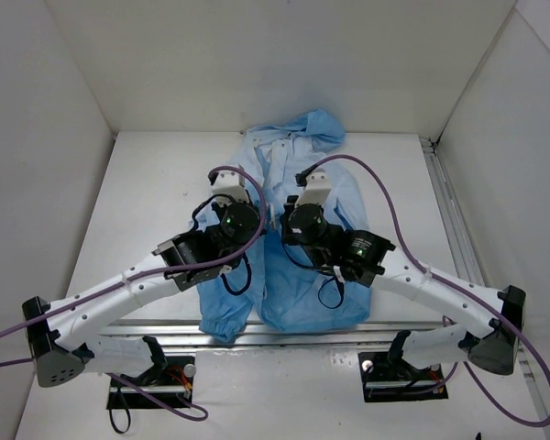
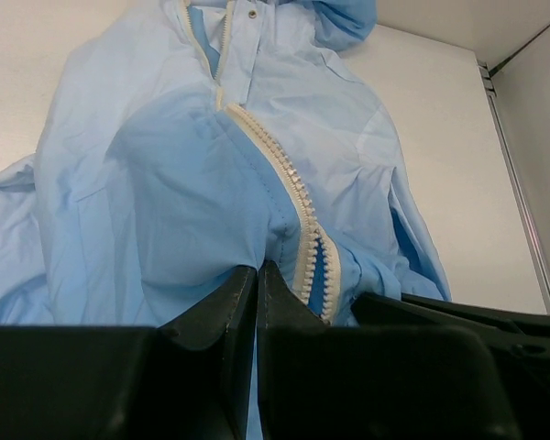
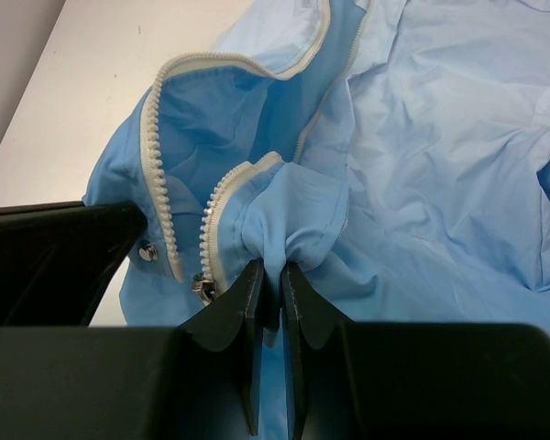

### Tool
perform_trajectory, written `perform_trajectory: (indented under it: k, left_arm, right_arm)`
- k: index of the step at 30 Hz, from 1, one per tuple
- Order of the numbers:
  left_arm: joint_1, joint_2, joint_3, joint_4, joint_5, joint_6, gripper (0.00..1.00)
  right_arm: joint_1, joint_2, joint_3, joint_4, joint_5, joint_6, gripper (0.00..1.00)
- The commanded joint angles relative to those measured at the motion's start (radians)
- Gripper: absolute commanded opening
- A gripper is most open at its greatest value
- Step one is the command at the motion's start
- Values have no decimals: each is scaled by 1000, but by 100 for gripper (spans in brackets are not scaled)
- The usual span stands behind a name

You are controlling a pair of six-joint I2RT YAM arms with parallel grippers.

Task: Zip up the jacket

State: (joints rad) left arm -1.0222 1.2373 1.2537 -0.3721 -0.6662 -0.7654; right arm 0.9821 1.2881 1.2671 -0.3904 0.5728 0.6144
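Note:
The light blue jacket [image 1: 298, 197] lies on the table, hood at the far end, front up and partly open. Its cream zipper teeth [image 2: 293, 197] run down the front and part near my grippers. My left gripper [image 2: 258, 275] is shut on a fold of the jacket's left front panel beside the zipper. My right gripper [image 3: 271, 275] is shut on a bunched fold of the right front panel [image 3: 293, 215]. The metal zipper slider [image 3: 202, 291] hangs low on the teeth just left of the right fingers. A snap [image 3: 148, 251] shows on the placket.
White walls enclose the table [image 1: 156, 183] on three sides. A metal rail [image 1: 449, 211] runs along the right edge. Purple cables [image 1: 385, 197] loop over both arms. A jacket cuff [image 1: 225, 325] lies near the front rail.

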Motion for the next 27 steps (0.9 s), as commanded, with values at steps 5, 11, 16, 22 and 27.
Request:
perform_trajectory:
  k: [5, 11, 16, 22, 27]
  left_arm:
    - [-9, 22, 105, -7, -76, -40, 0]
    - [-18, 37, 133, -27, -84, -48, 0]
    - [-27, 37, 135, -37, -93, -61, 0]
    - [-27, 31, 131, -45, -93, -78, 0]
    - [-27, 34, 135, -50, -93, -86, 0]
  right_arm:
    - [12, -73, -12, 54, 58, 33, 0]
    - [30, -56, 5, 54, 85, 38, 0]
    - [36, -39, 21, 54, 116, 51, 0]
    - [36, -29, 31, 54, 157, 68, 0]
    - [33, -15, 43, 54, 171, 73, 0]
